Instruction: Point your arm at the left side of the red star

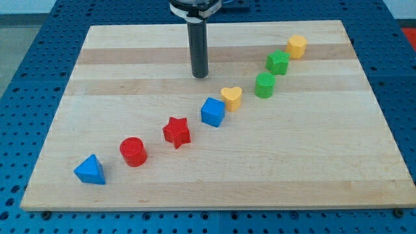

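The red star (177, 132) lies on the wooden board (130, 71), left of centre and toward the view's bottom. My tip (199, 76) rests on the board near the view's top centre, well above the star and slightly to its right, touching no block. A red cylinder (133, 152) sits to the star's lower left and a blue cube (213, 112) to its upper right.
The blocks form a diagonal line from lower left to upper right: a blue triangular block (90, 170), then the red cylinder, star and cube, a yellow heart (231, 97), a green cylinder (264, 85), a green star (277, 62) and a yellow block (297, 47).
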Motion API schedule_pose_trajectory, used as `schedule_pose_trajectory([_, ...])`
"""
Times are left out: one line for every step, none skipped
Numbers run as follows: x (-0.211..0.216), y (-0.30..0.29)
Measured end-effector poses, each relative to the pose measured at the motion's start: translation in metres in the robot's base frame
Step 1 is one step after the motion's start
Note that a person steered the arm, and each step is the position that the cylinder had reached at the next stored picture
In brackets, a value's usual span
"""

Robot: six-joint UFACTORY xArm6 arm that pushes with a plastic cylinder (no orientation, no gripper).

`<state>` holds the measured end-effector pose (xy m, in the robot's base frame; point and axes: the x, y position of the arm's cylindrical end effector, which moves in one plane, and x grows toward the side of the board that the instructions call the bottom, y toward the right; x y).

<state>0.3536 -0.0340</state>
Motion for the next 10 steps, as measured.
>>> schedule_pose_trajectory([0.0,0.0])
schedule_pose_trajectory([0.001,-0.007])
schedule_pose_trajectory([0.014,-0.024])
schedule_pose_trajectory([0.028,-0.024])
schedule_pose_trajectory([0.03,-0.031])
schedule_pose_trajectory([0.045,-0.058])
schedule_pose_trajectory([0.047,-0.087])
schedule_pose_trajectory([0.09,-0.135])
schedule_pose_trajectory([0.101,-0.151])
schedule_pose_trajectory([0.134,-0.161])
